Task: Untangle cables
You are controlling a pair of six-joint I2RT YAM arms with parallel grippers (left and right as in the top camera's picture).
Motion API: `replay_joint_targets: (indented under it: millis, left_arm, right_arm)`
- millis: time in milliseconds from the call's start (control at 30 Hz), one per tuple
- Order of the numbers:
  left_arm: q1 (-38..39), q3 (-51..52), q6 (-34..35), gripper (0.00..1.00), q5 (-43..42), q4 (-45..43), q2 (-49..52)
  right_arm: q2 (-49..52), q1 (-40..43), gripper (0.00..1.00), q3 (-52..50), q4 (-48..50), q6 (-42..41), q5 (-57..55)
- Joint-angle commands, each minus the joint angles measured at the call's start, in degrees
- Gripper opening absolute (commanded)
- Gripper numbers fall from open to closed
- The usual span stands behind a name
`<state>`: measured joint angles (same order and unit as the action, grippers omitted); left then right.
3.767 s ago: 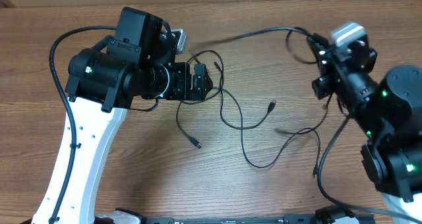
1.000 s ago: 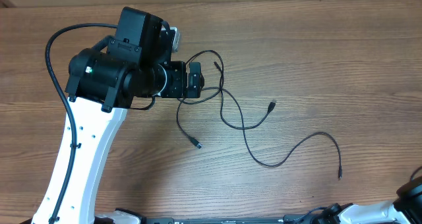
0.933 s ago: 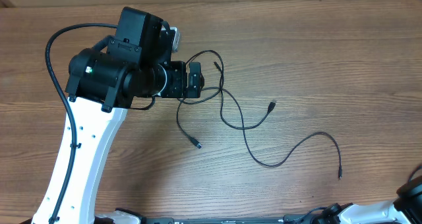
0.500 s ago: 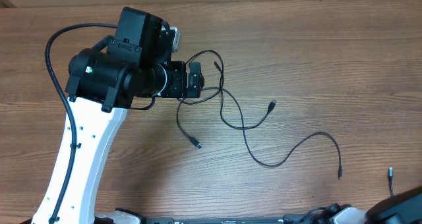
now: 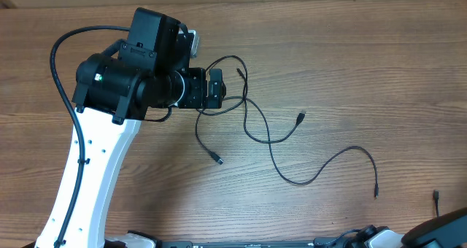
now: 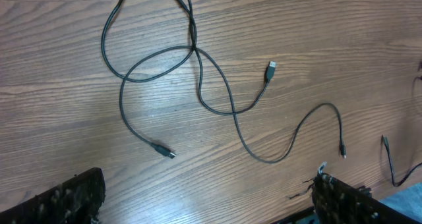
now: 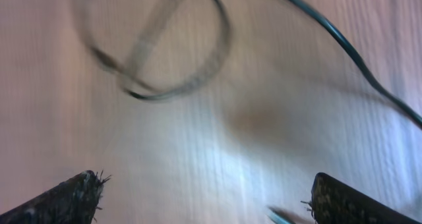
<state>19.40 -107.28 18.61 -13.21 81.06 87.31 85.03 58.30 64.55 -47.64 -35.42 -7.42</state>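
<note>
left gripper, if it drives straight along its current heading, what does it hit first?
Most likely the cables: their crossed loops lie on the table just ahead of the open left gripper. Depth is unclear, so it could touch bare wood between strands instead.

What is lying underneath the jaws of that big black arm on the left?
Loops of thin black cables on the wooden table. From overhead, the open jaws cover the loop's left edge; the wrist camera shows it lying flat.
</note>
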Motion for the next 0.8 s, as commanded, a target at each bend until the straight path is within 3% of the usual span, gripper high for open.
replay_joint_targets:
  millis: [0, 200, 467, 633, 767]
  left_arm:
    - [-0.3, -0.1, -0.8, 1.00, 0.3, -0.1, 0.2]
    - [-0.3, -0.1, -0.8, 1.00, 0.3, 0.0, 0.2]
    - [-0.3, -0.1, -0.8, 1.00, 0.3, 0.0, 0.2]
    - [-0.3, -0.1, -0.8, 0.99, 0.3, 0.0, 0.2]
    - [-0.3, -0.1, -0.8, 0.99, 0.3, 0.0, 0.2]
  right_arm:
    - [1.3, -0.2, 1.00, -1.3, -3.5, -7.6, -3.8]
    - [2.2, -0.2, 1.00, -4.7, -11.5, -18.2, -2.8]
    - [2.2, -0.2, 1.00, -15.2, -8.6, -32.3, -2.9]
    - [2.2, -0.2, 0.84, -19.3, -1.2, -32.3, -3.6]
    - [2.2, -0.2, 0.57, -19.9, 0.3, -32.3, -5.1]
